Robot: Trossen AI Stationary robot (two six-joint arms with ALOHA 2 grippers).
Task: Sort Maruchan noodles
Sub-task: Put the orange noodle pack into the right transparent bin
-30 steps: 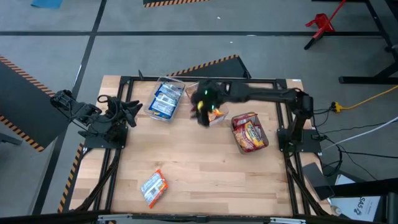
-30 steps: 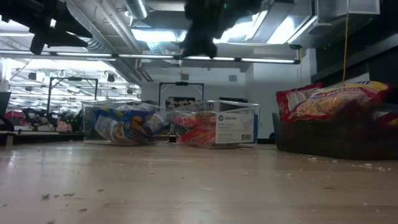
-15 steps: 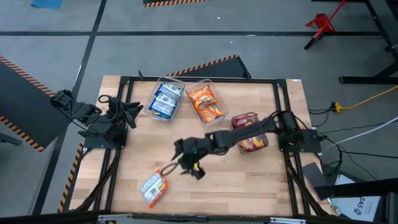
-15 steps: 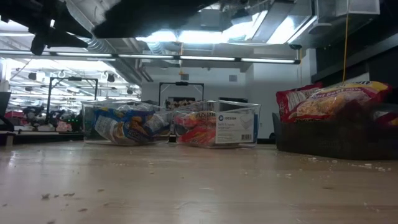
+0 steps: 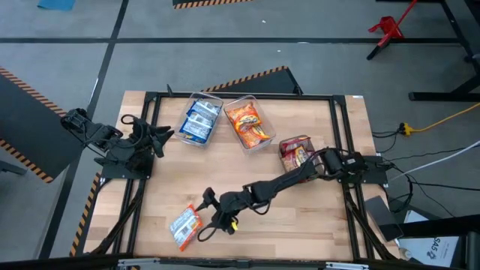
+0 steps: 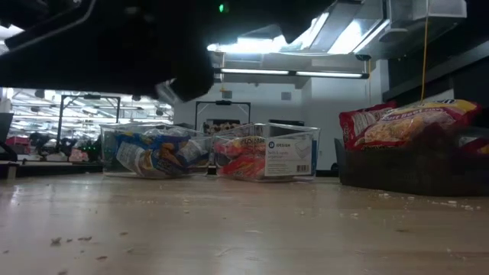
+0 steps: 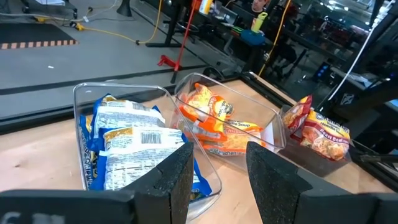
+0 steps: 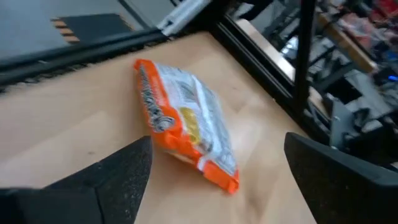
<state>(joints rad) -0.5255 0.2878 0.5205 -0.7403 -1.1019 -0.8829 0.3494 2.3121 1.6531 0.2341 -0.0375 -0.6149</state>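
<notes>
The pale wooden surface [image 5: 247, 180] fills a black metal frame and carries everything here. The right arm stretches low across it from its base at the right edge toward the near left corner, and the right gripper [image 5: 215, 218] hangs just beside a lone orange-edged, silver-faced flat crinkly noodle packet [image 5: 184, 226] lying flat on the wood, well apart from the bins. In the right wrist view that packet [image 8: 186, 126] lies between the two dark fingers [image 8: 118, 174], which stand spread wide with nothing between them and do not touch it. The left arm waits folded at the left edge, its left gripper [image 5: 159, 133] pointing toward the bins; its fingers [image 7: 171, 180] show in the left wrist view with a narrow gap between them, holding nothing.

At the far side stand three containers in a rough row. The clear plastic rectangular bin [image 5: 199, 120] on the left holds blue-and-white packets [image 7: 134, 152]. Just beside it, the second clear plastic bin [image 5: 248, 124] holds orange-yellow packets [image 7: 214, 118]. Nearer the right arm's base, a dark grey bin [image 6: 409, 172] holds red-brown packets [image 5: 298, 154], heaped above its rim in the low view. Crumbs dot the wood in the low view
</notes>
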